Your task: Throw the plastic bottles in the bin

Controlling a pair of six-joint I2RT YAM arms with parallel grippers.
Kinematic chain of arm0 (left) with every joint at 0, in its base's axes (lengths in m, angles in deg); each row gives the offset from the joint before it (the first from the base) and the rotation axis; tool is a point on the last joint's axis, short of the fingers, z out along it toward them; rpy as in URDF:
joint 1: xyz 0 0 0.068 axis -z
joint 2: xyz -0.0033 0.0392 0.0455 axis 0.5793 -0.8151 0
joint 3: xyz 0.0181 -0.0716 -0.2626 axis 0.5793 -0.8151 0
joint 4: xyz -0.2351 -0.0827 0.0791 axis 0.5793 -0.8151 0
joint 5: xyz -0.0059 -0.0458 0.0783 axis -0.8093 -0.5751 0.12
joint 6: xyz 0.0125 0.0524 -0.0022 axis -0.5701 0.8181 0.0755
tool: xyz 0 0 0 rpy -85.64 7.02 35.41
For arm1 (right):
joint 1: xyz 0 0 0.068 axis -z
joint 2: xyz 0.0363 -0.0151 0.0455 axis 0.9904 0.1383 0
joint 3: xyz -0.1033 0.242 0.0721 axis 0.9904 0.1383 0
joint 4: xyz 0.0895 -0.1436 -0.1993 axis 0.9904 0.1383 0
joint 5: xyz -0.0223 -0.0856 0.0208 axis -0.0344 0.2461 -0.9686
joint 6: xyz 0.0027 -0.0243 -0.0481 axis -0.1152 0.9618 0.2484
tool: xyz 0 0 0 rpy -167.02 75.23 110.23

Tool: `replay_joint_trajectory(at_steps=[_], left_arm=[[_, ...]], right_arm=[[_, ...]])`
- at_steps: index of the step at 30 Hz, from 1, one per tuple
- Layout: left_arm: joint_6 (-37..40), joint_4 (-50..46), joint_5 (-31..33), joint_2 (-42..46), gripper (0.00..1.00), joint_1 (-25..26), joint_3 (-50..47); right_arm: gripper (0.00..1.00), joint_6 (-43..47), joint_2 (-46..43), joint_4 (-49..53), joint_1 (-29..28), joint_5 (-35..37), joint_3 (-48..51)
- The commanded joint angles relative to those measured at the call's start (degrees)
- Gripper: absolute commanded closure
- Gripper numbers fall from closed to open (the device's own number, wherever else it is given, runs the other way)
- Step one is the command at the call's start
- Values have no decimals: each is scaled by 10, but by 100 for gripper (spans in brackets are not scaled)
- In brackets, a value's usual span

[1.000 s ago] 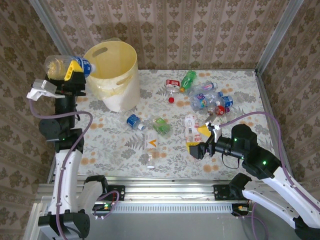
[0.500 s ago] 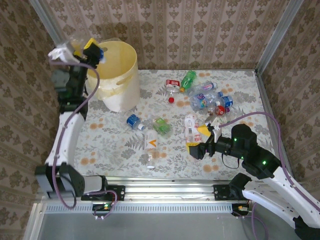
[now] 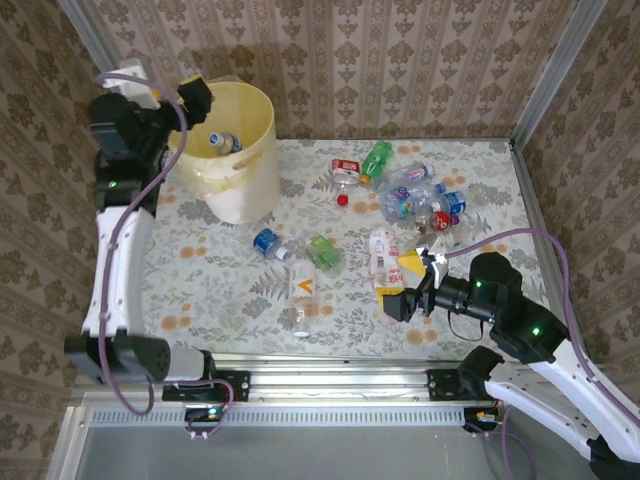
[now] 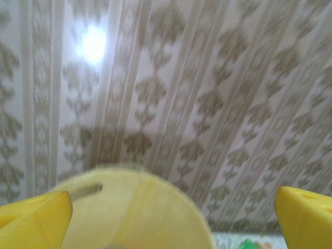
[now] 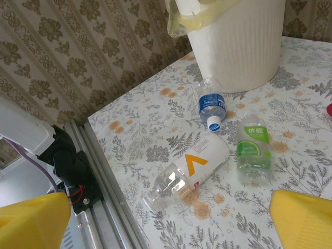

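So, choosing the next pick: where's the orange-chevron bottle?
Top view: the orange-chevron bottle lies near the table's front edge, centre, just in front of the green-labelled bottle and left of the right gripper.

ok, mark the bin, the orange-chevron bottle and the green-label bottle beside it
bin (image 3: 250, 180), top external view, on its outer wall.
orange-chevron bottle (image 5: 199, 163), right wrist view, on the white label.
green-label bottle (image 5: 252, 149), right wrist view, on the label.

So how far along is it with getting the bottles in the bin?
One bottle lies in the bin, with the left gripper open above it. Nothing is held: the right gripper is open beside a white bottle. About ten bottles remain on the table.
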Motion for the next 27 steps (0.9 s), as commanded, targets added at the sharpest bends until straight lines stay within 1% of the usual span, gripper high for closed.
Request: replay_joint_trajectory(at_steps=[1,5,11,16,19,23,27], left_arm=[[17,-43,-18,78,0,6,26],[6,-127,-12,135,0,7,19],[-25,-205,-25,198,0,8,-5],[-39,-269,-48,217,0,8,-9],[-36,-302,-61,225,0,9,-24],[-26,-373,-71,225,0,11,-35],[-36,-395,-88,236,0,26,-73]], right_arm=[[0,-11,-8,14,1,8,9],[0,-16,-8,15,1,8,13],[0,-16,-3,24,1,12,13],[0,-21,0,25,1,12,13],[0,-22,-1,25,1,9,13],[0,-20,-7,21,1,0,14],[0,-19,-7,18,1,-1,13]])
